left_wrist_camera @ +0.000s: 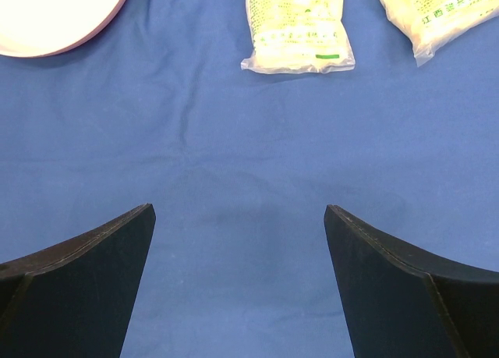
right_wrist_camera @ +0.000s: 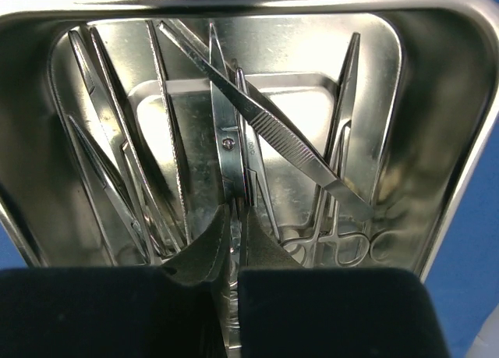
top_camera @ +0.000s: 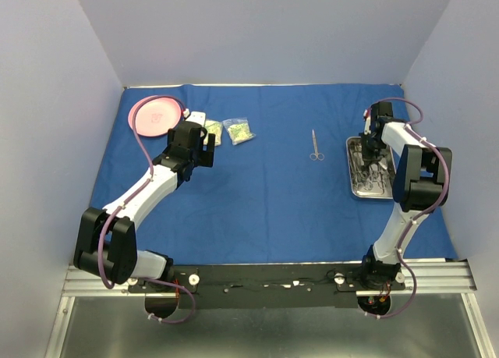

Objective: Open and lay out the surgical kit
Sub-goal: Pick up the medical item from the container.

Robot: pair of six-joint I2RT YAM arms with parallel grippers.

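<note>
Right claw (right_wrist_camera: pixel 235 250) narrow, pinched on thin silver scissor-like forceps (right_wrist_camera: pixel 226 143) in small rectangular steel tray (right_wrist_camera: pixel 425 101), right side of royal-blue cloth wrap (top_camera: pixel 265 202). Forceps' long axis runs near-far, straight ahead of claw.

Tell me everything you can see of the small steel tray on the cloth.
The steel tray is a small shiny rectangle with rounded corners and raised walls, mirror-like inside. It lies flat on the blue cloth, near its right edge. Several thin silver instruments lie in it, serrated tweezers crossing on top. The right end effector reaches in, closed around scissor-like forceps.
</note>
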